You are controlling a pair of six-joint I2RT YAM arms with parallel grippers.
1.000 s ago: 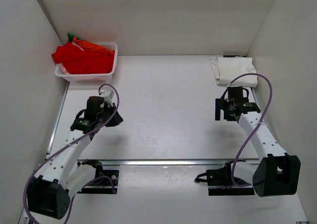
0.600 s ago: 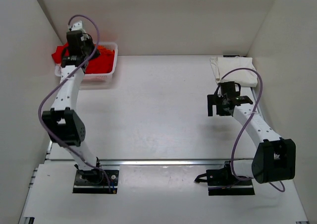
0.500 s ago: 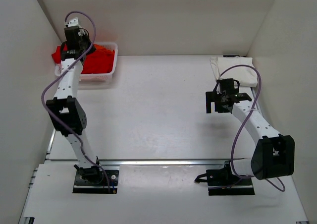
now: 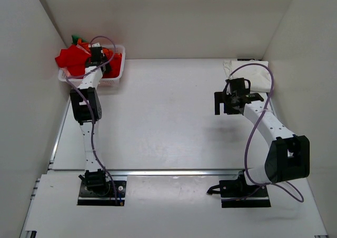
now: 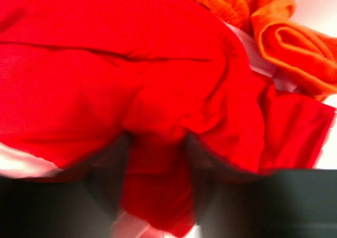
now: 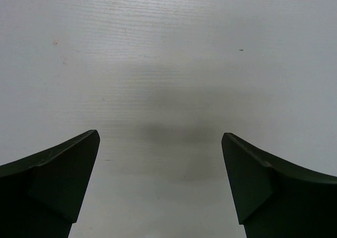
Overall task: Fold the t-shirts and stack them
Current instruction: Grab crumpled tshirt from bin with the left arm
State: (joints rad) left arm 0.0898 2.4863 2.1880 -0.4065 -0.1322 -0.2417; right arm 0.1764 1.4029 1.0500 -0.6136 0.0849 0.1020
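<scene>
Red t-shirt (image 4: 71, 59): lies crumpled in the basket at the far left corner of the table and spills over the basket's left rim. In the left wrist view its cloth (image 5: 105, 80) fills nearly the whole picture.
Red t-shirt and tool: a ridge of the red cloth stands between the two fingers of the left gripper (image 5: 156, 140), with creases running up from that spot.
Left gripper: its fingers (image 5: 108, 177) are drawn in on that red ridge and are still closing on it. They show only as dark blurs. From above, the gripper (image 4: 96, 59) is sunk into the heap over the middle of the basket.
Orange t-shirt (image 5: 295, 43): bunched in rolls just beside the red one, on the right of the left wrist view. It is clear of the fingers.
Green t-shirt (image 4: 76, 39): only a small tip shows, behind the red heap at the basket's far left corner.
Cream-white t-shirt (image 4: 251, 72): lies folded and flat at the far right corner of the table, well apart from the basket.
Right gripper (image 4: 226, 107): hangs over bare table near the cream-white t-shirt and on its near side. Its fingers are spread wide (image 6: 160, 135) with nothing between them.
Basket (image 4: 115, 80): white plastic lattice against the left wall.
Table (image 4: 168, 117): pale, with a soft shadow under the right gripper (image 6: 168, 48).
</scene>
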